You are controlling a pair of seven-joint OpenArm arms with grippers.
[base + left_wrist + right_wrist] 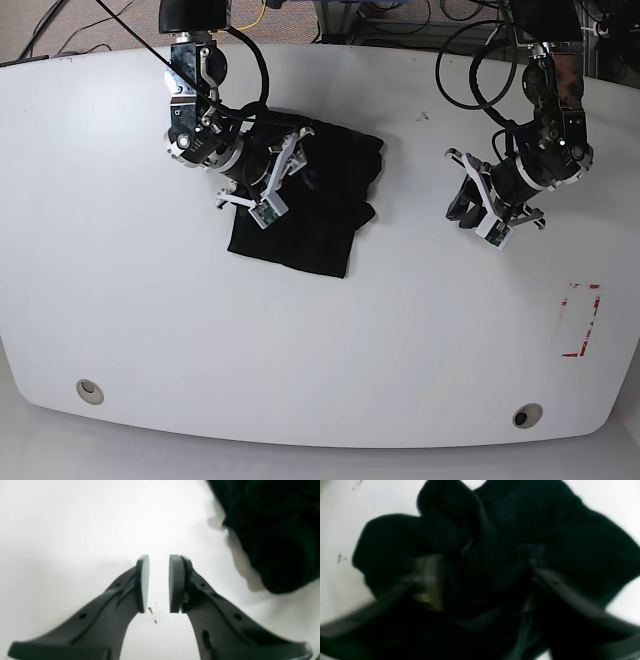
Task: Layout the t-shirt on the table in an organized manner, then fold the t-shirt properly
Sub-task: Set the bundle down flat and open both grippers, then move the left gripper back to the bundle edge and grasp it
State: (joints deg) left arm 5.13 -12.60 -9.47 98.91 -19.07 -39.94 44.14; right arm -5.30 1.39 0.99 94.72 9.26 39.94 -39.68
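Note:
The black t-shirt lies crumpled left of centre on the white table. My right gripper hovers over its upper left part. In the right wrist view the blurred fingers stand apart with a bunched fold of the t-shirt below them. My left gripper hovers over bare table to the right of the shirt. Its pads are a narrow gap apart with nothing between them, left gripper. The t-shirt fills that view's upper right corner. No print shows.
A red tape rectangle marks the table at the right. Two round metal-ringed holes sit near the front edge. Cables run along the back edge. Small brown specks lie under the left gripper.

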